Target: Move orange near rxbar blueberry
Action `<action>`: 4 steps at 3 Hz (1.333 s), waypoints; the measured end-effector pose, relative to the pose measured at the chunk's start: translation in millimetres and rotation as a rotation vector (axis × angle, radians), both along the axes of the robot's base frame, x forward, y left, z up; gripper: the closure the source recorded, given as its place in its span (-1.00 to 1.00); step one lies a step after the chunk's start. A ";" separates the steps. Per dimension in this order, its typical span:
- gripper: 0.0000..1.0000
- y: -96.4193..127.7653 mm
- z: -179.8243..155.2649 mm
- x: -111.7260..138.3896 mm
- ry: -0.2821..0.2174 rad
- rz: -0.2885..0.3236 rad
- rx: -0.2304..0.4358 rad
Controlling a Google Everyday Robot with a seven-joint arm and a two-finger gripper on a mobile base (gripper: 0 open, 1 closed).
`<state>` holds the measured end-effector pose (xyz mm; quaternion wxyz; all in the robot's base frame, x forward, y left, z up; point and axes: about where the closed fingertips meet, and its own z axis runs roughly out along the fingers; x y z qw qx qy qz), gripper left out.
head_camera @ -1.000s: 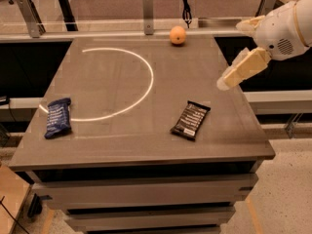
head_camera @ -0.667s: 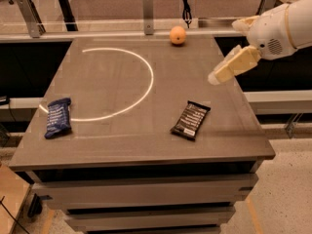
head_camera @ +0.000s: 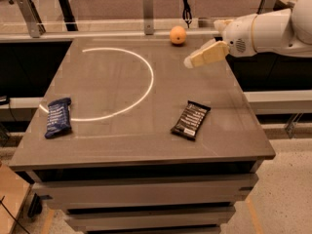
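One end effector [head_camera: 191, 61], midair, near orange [head_camera: 178, 35], not touching

Looks like a robotics lab: a plain grey test table [head_camera: 122, 140], a metal rail [head_camera: 97, 33] with upright brackets just behind its far edge, a cable [head_camera: 186, 9] hanging beyond, and speckled hard floor [head_camera: 287, 194] past the near right corner. The white arm's [head_camera: 268, 30] gripper [head_camera: 192, 61] hovers near the far right corner.
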<state>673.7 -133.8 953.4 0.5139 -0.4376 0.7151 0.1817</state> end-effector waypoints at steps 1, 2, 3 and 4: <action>-1.00 3.6 -16.7 33.9 0.015 -0.038 0.083; -1.00 -0.6 -45.1 86.8 0.065 -0.127 0.184; -1.00 -0.6 -45.2 87.6 0.065 -0.127 0.185; -1.00 3.0 -51.1 89.7 0.079 -0.140 0.175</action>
